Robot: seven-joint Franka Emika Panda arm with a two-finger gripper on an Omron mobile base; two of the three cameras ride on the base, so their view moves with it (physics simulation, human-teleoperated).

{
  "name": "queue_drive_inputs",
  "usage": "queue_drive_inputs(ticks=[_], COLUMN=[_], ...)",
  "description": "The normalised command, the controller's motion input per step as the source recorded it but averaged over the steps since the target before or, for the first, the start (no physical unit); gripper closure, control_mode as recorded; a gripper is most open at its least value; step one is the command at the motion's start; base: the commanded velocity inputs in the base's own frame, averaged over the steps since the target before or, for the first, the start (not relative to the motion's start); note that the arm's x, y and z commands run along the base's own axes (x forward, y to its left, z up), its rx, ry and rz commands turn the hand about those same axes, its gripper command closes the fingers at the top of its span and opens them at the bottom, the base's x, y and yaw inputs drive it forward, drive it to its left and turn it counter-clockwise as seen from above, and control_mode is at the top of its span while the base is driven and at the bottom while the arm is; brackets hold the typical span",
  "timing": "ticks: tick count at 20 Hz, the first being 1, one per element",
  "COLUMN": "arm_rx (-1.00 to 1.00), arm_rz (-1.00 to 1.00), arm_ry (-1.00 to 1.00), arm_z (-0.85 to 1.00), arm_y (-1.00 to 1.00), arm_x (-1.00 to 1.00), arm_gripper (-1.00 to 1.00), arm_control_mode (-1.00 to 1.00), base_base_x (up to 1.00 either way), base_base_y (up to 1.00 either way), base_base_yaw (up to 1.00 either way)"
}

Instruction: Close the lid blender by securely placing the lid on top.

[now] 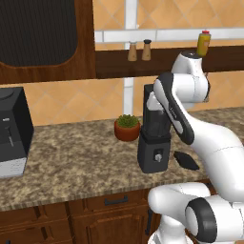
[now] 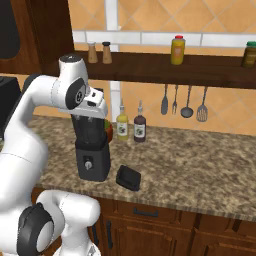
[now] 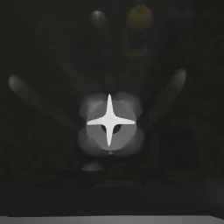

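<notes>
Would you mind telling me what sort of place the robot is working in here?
A home-style kitchen, rendered: a granite counter over wooden cabinets, a blender and coffee machine on it, and utensils hanging under a shelf of bottles.

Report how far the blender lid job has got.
Done: nothing yet. The lid lies flat on the counter right of the blender. In hand: the wrist sits above the jar, the hand view looking down at the blades. Left: grasp the lid and seat it on top.

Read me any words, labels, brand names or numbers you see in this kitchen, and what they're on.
None can be read.
Coffee machine: front markings too small.
Counter bottles: labels blurred.
Yellow shelf bottle: no legible label.
Blender: plain knob, no text.
</notes>
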Motion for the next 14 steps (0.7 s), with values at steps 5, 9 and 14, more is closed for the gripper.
queue_drive_inputs(ticks=[5, 9, 14], arm_rx=[0.01, 0.1, 0.07], arm_rz=[-0.01, -0.02, -0.04], arm_ry=[-0.06, -0.04, 0.02], arm_z=[0.0, -0.04, -0.5], arm_y=[-0.32, -1.0, -1.0], arm_x=[-0.39, -0.62, -0.41], arm_gripper=[-1.0, -1.0, -1.0], arm_control_mode=[-1.0, -1.0, -1.0], base_base_x=[0.0, 0.0, 0.0], base_base_y=[0.0, 0.0, 0.0], base_base_yaw=[0.0, 0.0, 0.0])
